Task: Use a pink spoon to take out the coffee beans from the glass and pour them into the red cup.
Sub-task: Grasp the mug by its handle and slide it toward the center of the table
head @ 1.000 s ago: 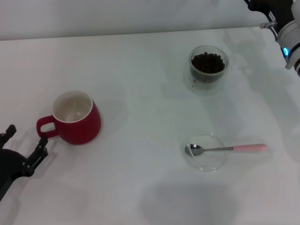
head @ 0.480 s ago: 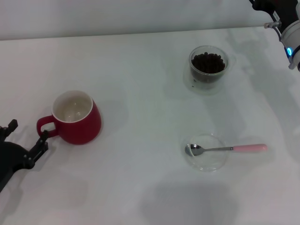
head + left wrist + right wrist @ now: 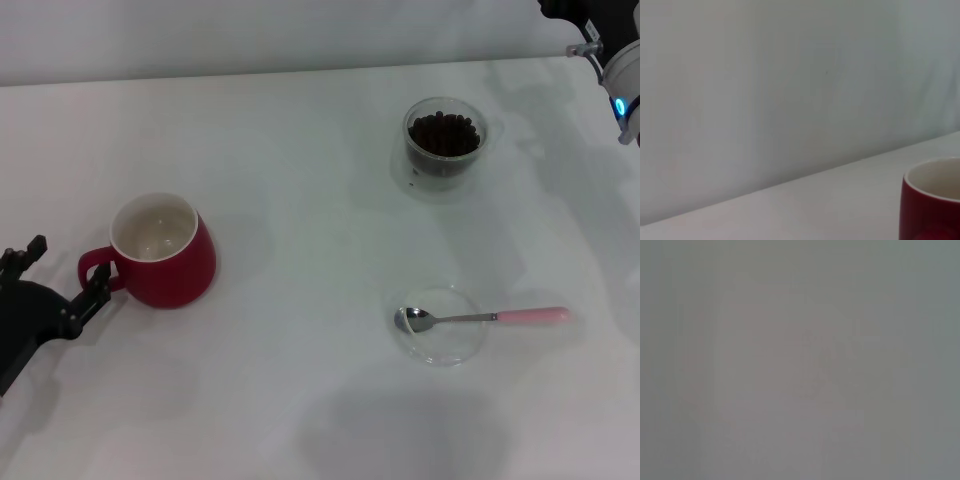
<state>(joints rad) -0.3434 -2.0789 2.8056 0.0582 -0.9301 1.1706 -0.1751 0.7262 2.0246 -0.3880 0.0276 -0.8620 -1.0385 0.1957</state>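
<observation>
From the head view, nothing is grasped yet: the pink spoon (image 3: 484, 318) lies with its bowl in a clear dish (image 3: 441, 326), near the glass (image 3: 444, 136) of coffee beans (image 3: 443, 133). The left gripper (image 3: 60, 279), fingers spread, sits beside the red cup (image 3: 160, 251). The right arm (image 3: 610, 50) is at the far corner, and its gripper probably lies out of frame. The left wrist view shows only the cup's rim, and the right wrist view shows nothing usable. Next the cup's handle must be pinched.

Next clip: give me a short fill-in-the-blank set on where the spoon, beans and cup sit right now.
1. The spoon's metal bowl rests in a flat clear ____.
2. The beans are all inside the ____.
3. The red cup is ____ inside, with no beans.
4. The left claw is open beside the cup's ____.

Missing words: dish; glass; empty; handle
</observation>
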